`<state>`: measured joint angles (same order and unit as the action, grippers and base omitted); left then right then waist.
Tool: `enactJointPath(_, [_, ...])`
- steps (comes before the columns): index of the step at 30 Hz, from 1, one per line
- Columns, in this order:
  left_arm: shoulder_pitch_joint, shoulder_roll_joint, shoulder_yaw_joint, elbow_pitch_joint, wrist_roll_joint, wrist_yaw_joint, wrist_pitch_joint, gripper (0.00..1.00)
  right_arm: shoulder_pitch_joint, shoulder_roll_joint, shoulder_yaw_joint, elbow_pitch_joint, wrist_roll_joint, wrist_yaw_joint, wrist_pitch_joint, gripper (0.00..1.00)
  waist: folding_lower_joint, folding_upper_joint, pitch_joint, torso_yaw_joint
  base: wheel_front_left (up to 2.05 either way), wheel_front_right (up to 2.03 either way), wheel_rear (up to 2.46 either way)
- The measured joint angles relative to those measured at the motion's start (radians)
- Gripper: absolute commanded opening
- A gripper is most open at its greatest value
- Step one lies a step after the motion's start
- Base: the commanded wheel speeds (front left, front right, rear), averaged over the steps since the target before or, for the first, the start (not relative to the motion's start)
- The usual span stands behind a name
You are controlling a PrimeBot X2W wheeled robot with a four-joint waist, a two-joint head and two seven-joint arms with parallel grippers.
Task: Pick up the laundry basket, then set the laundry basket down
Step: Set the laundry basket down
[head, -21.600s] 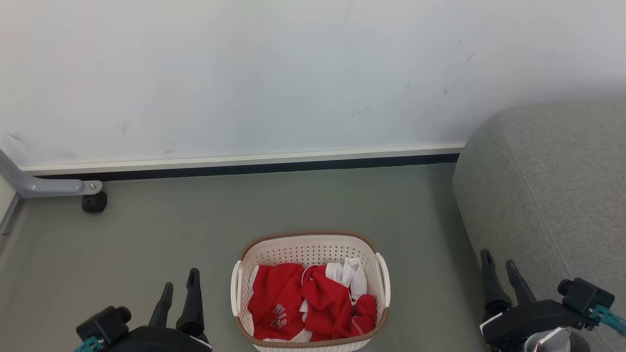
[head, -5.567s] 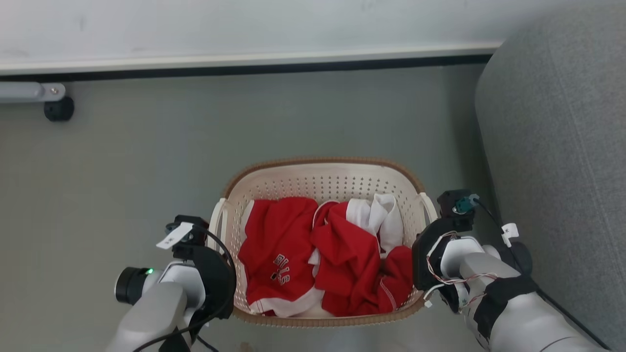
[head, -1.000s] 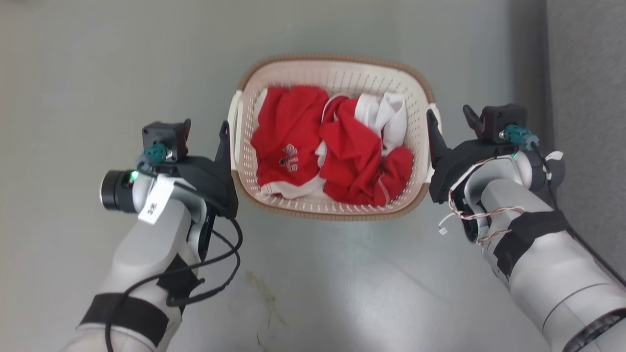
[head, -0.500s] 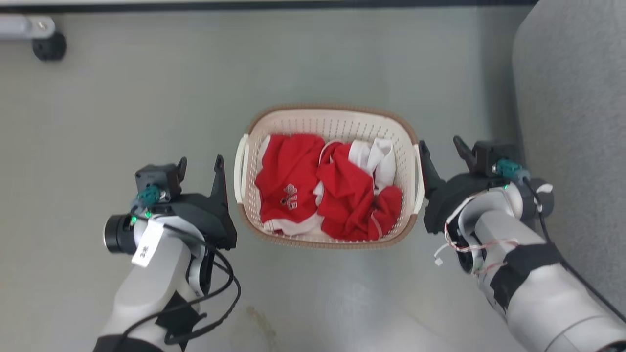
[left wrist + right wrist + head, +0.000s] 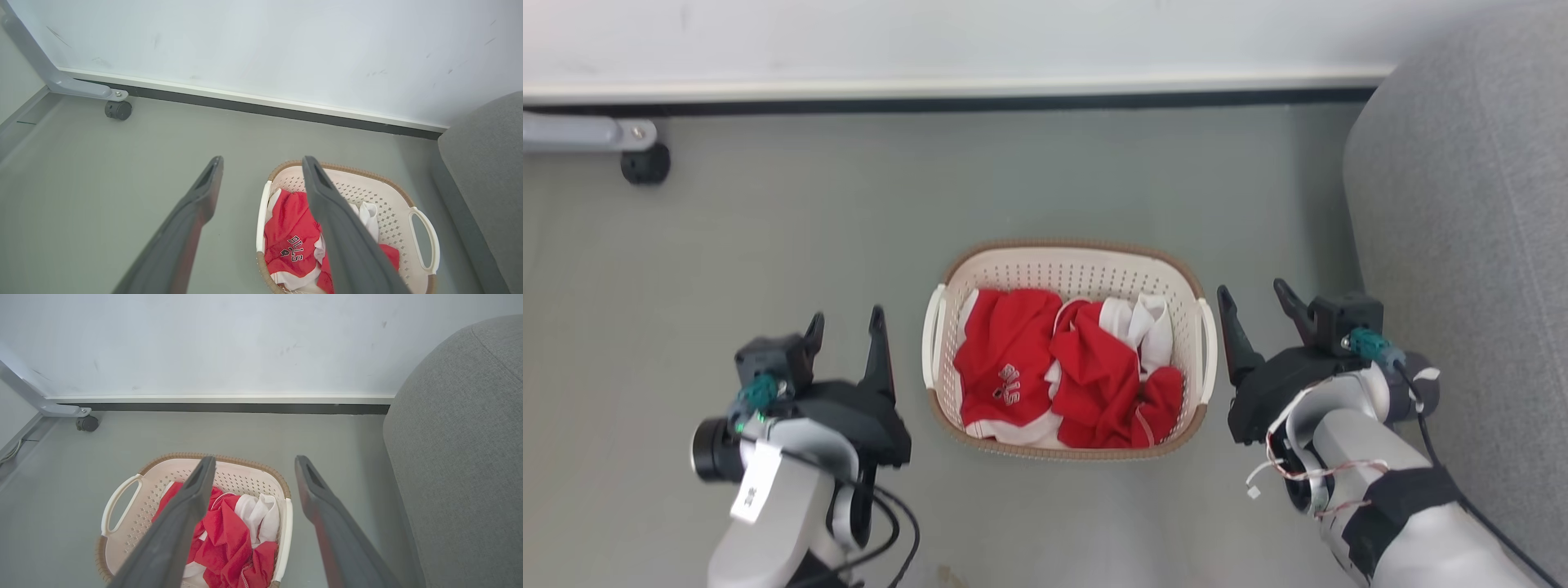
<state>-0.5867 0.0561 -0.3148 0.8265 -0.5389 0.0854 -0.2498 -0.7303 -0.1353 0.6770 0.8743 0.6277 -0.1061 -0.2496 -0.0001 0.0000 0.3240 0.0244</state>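
Observation:
The laundry basket (image 5: 1078,265), cream-white with a brown rim and white side handles, stands on the grey floor holding red and white clothes (image 5: 1066,371). My left gripper (image 5: 845,320) hangs open to its left, apart from the left handle (image 5: 931,339). On the other side my right gripper (image 5: 1250,298) is open beside the right handle (image 5: 1207,347), not touching it. The left wrist view shows the basket (image 5: 392,192) below and right of the spread fingers (image 5: 206,192). In the right wrist view the basket (image 5: 130,498) lies under the open fingers (image 5: 196,490).
A grey upholstered sofa (image 5: 1462,245) rises close on the right. The white wall with a dark baseboard (image 5: 980,102) runs behind the basket. A grey metal leg with a black caster (image 5: 645,163) sits at the far left by the wall.
The basket went from being held at its handles, to standing free on the floor. Both grippers have drawn back from the handles and stand open. The head camera has also shifted.

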Motion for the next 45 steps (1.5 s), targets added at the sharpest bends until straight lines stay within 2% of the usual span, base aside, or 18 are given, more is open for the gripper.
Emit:
enactJointPath(24, [0.256, 0.025, 0.077, -0.207, 0.107, 0.012, 0.0, 1.0, 0.23, -0.007, -0.086, -0.206, -0.134, -0.014, 0.0, 1.0, 0.0, -0.0001, -0.185, 0.002, 0.0, 0.0, 0.0])
enactJointPath(45, [0.404, 0.037, 0.137, -0.372, 0.171, 0.02, 0.0, 1.0, 0.372, -0.023, -0.185, -0.372, -0.248, -0.018, 0.0, 1.0, 0.0001, 0.0001, -0.243, -0.007, 0.0, 0.0, 0.0])
